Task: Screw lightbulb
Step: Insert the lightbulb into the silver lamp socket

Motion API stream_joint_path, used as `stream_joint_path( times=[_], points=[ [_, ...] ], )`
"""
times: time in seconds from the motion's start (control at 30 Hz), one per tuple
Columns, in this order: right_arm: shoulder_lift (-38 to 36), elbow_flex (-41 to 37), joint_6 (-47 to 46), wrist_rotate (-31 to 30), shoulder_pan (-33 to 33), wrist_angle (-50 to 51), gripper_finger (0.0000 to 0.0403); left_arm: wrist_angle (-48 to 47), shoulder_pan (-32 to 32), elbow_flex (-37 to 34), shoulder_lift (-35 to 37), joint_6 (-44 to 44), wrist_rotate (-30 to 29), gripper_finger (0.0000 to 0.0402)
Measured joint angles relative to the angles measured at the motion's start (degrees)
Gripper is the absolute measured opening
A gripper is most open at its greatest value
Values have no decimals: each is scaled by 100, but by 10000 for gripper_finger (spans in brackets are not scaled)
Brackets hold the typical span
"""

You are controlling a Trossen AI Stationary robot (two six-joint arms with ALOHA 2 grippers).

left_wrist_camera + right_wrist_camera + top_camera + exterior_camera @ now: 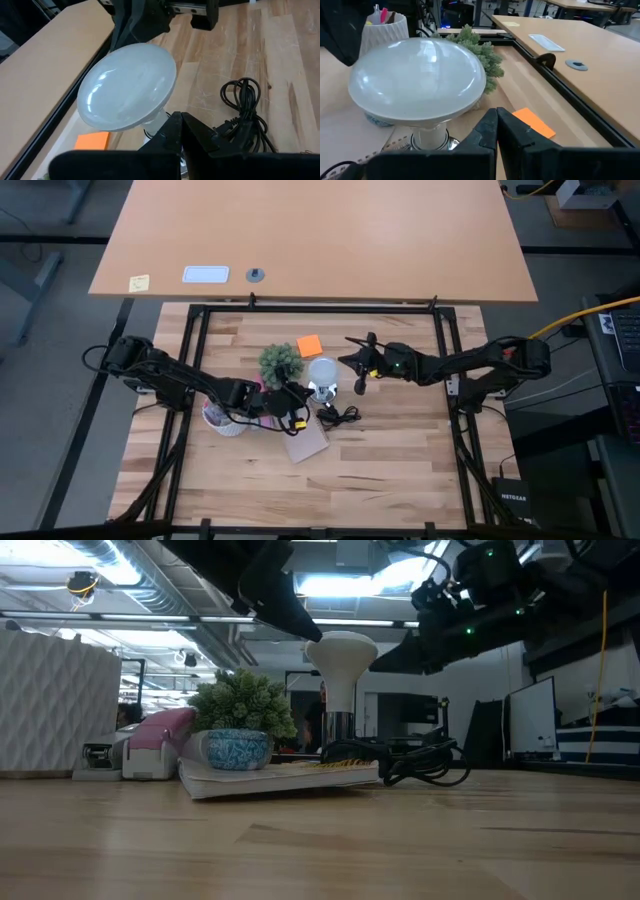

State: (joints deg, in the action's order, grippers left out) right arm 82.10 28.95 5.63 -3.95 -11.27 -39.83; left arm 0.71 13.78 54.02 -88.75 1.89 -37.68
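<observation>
Here, left to right across the high view:

Left gripper (pixel 293 404): hangs at about 8 o'clock of the lightbulb, just beside it, over the book (pixel 305 442). Its jaws look pressed together in the left wrist view and hold nothing.

Lightbulb (pixel 322 372): stands upright near the middle of the tabletop (pixel 400 450), white globe up, neck down in the shiny socket (pixel 339 728) (how far the thread is already in cannot be told). The plant (pixel 281 361) is at its 9 o'clock, the orange note (pixel 310 345) at its 11 o'clock, the coiled black cord (pixel 340 416) at its 5 o'clock.

Long axis: vertical in the low view, so any turning would go round that upright line.

Right gripper (pixel 361 376): at about 3 o'clock of the globe, near it and not touching. Its jaws also look closed and empty in the right wrist view, with the globe off to the left of them.

Nearer arm: both sit close; the left seems slightly closer.

Judgement: either pair of jaws would have to spread before taking the globe.
</observation>
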Motion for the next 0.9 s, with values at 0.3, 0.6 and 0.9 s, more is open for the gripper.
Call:
stream_joint_path(
  times=[0.3, 0.6, 0.9],
  points=[
    [24, 0, 0, -2, 0, -189, 12, -3, 0, 0, 0, 0, -1, 0],
    [22, 0, 0, 0, 0, -411, 12, 0, -7, 0, 0, 2, 1, 0],
    [22, 0, 0, 427, 0, -363, 12, -2, -162, 0, 0, 92, -1, 0]
  ],
)
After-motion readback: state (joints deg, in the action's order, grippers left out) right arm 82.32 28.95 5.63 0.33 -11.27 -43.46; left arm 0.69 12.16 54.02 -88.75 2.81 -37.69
